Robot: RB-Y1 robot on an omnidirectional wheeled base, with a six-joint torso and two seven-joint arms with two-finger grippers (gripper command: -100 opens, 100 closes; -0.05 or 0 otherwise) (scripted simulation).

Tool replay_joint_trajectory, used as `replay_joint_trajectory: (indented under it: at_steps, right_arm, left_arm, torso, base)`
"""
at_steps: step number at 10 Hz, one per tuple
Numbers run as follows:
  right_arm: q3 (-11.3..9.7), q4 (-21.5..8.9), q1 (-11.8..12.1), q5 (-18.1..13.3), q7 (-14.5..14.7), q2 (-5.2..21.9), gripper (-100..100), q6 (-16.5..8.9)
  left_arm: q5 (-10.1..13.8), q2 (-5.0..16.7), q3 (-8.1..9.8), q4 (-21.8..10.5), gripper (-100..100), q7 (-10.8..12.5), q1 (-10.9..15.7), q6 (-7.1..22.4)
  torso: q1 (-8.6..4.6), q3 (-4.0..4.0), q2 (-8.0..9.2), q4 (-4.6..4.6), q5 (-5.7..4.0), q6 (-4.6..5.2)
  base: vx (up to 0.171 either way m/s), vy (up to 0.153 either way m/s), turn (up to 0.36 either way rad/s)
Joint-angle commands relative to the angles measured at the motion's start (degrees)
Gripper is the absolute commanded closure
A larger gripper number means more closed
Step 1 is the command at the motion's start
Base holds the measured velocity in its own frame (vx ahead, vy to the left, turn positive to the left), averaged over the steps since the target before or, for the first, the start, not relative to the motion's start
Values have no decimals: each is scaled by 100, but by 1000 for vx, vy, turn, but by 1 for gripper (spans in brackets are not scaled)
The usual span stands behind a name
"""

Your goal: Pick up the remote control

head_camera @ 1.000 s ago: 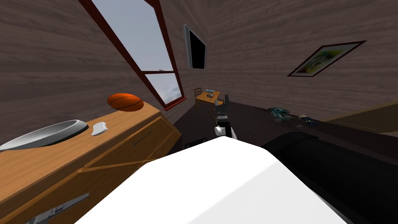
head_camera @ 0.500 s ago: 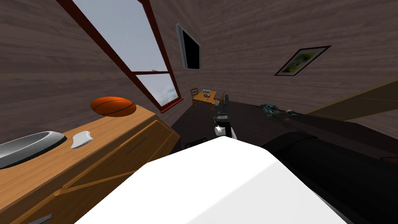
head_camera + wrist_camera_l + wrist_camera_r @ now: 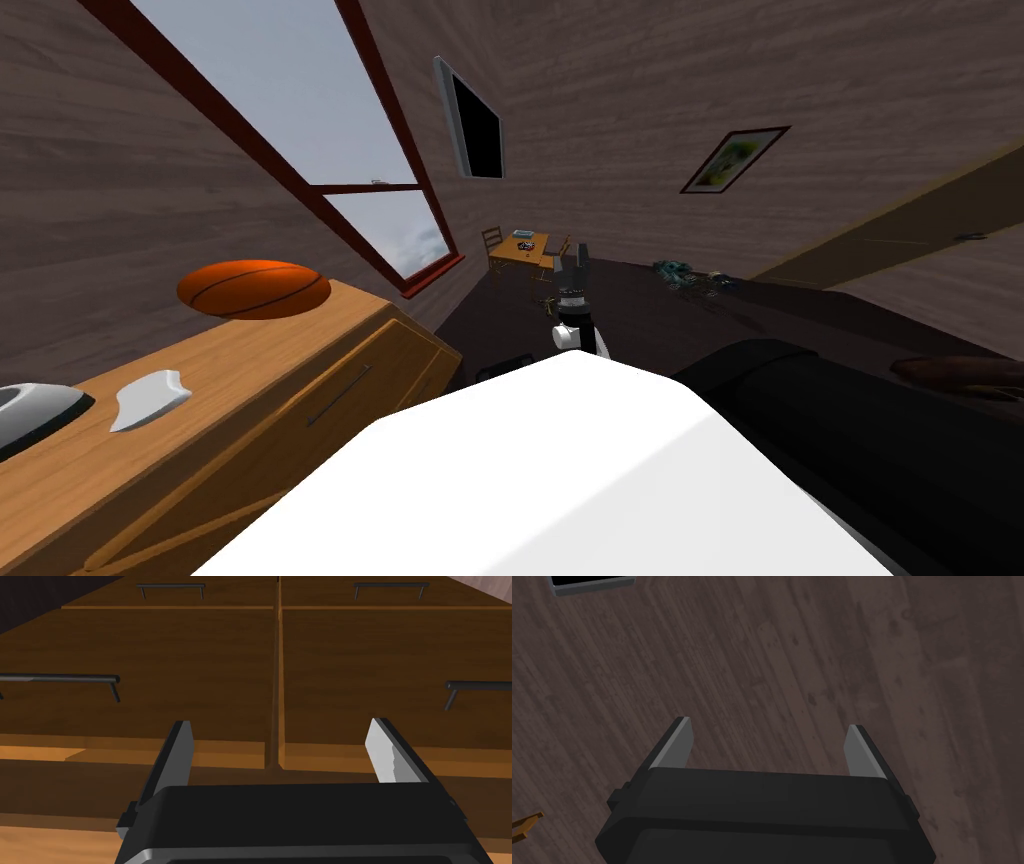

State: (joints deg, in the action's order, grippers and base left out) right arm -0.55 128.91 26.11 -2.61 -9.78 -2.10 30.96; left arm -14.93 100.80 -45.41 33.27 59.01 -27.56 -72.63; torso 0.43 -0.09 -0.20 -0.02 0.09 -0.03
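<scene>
White remote control (image 3: pixel 150 398) lies flat on the dresser (image 3: pixel 262 345).

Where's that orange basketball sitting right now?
In the head view, the basketball sits on the wooden dresser at the robot's left, under the window, past a small white object.

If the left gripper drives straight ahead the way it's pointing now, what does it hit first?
Probably the wooden dresser's drawer fronts, close to the vertical seam between two drawers. Nothing shows between the open left gripper and them, though depth is unclear.
</scene>
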Motion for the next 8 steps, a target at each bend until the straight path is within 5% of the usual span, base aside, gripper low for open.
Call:
replay_joint_trajectory:
  at_steps: [1,6,8]
  right_arm:
    - [0,0,0,0,0,0,0,0]
    - [1,0,2,0,0,0,0,0]
    - [1,0,1,0,0,1,0,0]
  left_arm:
    - [-7,156,-189,-286,-100,286,69,-149]
    - [-21,202,-392,-653,-100,618,186,-365]
    - [-19,156,-543,-915,-100,874,308,-534]
  torso:
    - [0,0,0,0,0,0]
    - [-10,1,1,1,3,-11]
    - [27,-11,-18,-4,8,1]
  base:
    - [87,151,-419]
    - [64,101,-147]
    - [105,222,-373]
